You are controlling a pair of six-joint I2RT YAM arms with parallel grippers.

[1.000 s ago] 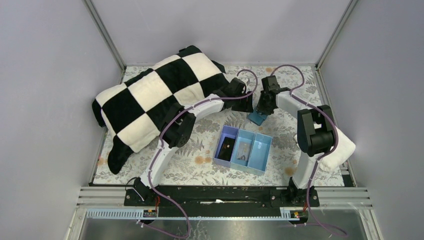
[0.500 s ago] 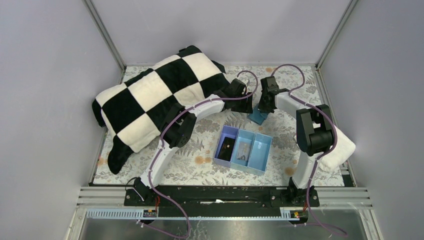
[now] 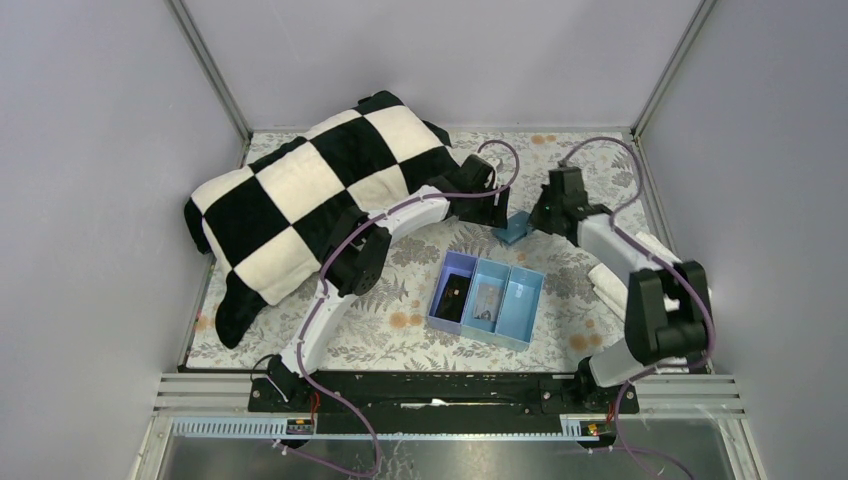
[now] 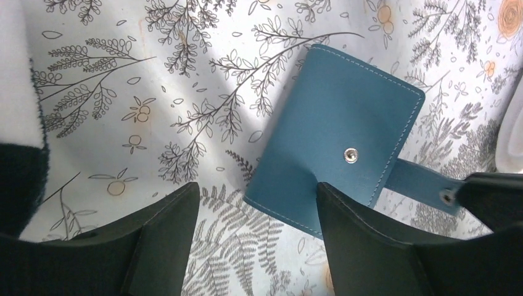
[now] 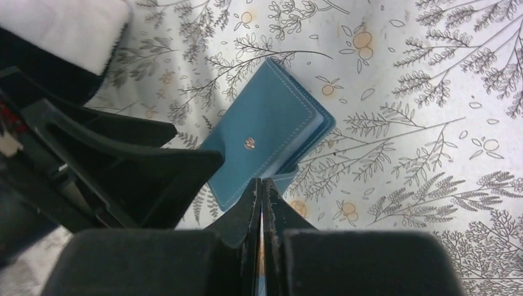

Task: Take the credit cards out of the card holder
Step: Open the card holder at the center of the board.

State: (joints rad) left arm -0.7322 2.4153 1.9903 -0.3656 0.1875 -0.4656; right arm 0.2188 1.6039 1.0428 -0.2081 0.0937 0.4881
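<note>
Left wrist view shows you the closed card holder (image 4: 336,132) lying slantwise, its near corner between your wide-open, empty left gripper (image 4: 256,203), while the right gripper (image 5: 262,191) pinches its strap (image 4: 416,182) (cards unseen inside).

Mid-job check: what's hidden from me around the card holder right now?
- No credit cards visible: the card holder lies closed in both wrist views.
- End of the strap: right wrist view, buried in the shut jaws of the right gripper.
- Top view: holder too small, partly covered by the left gripper.
</note>
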